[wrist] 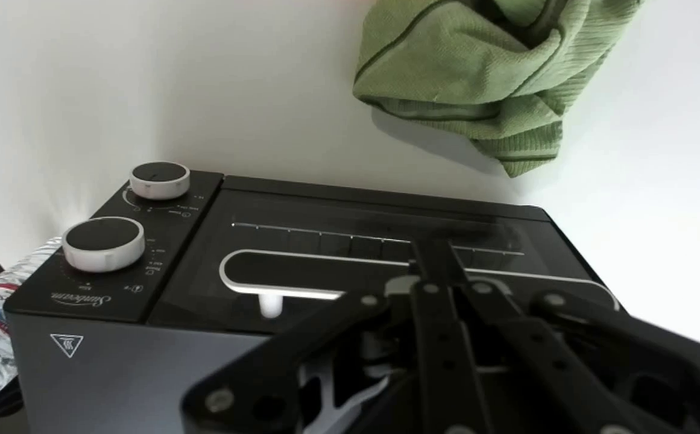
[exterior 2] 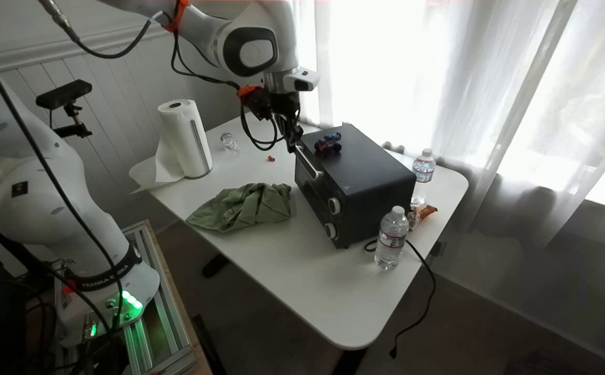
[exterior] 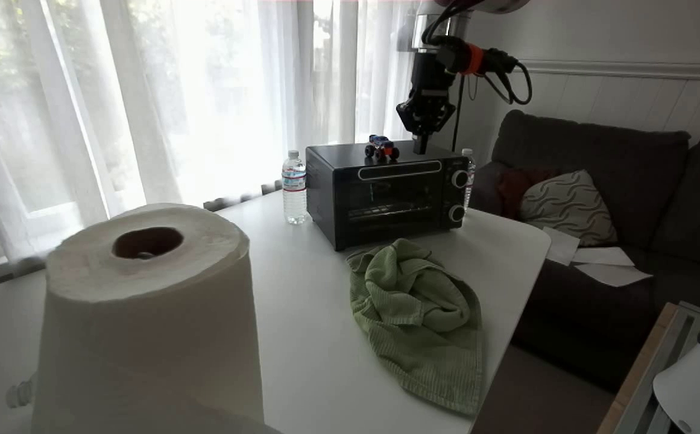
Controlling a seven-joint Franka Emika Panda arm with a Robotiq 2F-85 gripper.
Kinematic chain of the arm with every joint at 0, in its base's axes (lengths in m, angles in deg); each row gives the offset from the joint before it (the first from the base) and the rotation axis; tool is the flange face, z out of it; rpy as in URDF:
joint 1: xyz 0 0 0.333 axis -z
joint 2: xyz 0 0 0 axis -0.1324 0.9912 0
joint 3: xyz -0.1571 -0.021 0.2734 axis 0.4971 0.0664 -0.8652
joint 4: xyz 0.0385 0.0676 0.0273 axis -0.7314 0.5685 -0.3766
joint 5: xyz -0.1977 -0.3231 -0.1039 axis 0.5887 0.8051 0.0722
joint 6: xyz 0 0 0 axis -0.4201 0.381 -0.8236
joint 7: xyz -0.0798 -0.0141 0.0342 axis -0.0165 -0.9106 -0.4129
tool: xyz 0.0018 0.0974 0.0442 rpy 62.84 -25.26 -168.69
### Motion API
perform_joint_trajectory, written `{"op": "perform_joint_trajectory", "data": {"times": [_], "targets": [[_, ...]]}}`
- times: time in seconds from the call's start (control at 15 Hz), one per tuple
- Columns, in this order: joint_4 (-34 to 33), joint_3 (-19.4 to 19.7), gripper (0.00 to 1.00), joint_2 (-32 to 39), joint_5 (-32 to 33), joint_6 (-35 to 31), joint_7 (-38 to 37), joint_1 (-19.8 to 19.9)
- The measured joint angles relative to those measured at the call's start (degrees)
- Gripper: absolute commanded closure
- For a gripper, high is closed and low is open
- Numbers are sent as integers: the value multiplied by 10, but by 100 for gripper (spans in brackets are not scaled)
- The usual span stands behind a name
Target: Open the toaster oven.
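Observation:
The black toaster oven (exterior: 324, 196) stands on the white table with its glass door closed; it also shows in an exterior view (exterior 2: 372, 169) and in the wrist view (wrist: 319, 208). Its long handle (exterior: 400, 171) has a pale rim and runs along the door's top; the wrist view shows the handle (wrist: 304, 271) too. My gripper (exterior: 420, 144) points down by the oven's upper front edge. Its fingers are together with nothing between them. In the wrist view the fingertips (wrist: 437, 250) overlap the handle's far-from-knobs half. I cannot tell whether they touch it.
A toy truck (exterior: 381, 148) stands on the oven's top. A green towel (exterior: 416, 313) lies before the oven. Water bottles (exterior 2: 392, 237) (exterior 2: 423, 177) stand beside and behind it. A paper towel roll (exterior 2: 185, 138) stands on the table. A power cord (exterior 2: 419, 307) hangs off the edge.

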State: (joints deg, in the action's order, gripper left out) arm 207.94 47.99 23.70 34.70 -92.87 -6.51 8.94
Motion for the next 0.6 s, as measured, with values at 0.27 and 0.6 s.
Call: {"op": "perform_joint_trajectory", "data": {"times": [0.27, 0.6], "targets": [[-2, 1, 100, 19, 0, -29, -4, 0], [-2, 3, 100, 34, 0, -70, -10, 0]]}}
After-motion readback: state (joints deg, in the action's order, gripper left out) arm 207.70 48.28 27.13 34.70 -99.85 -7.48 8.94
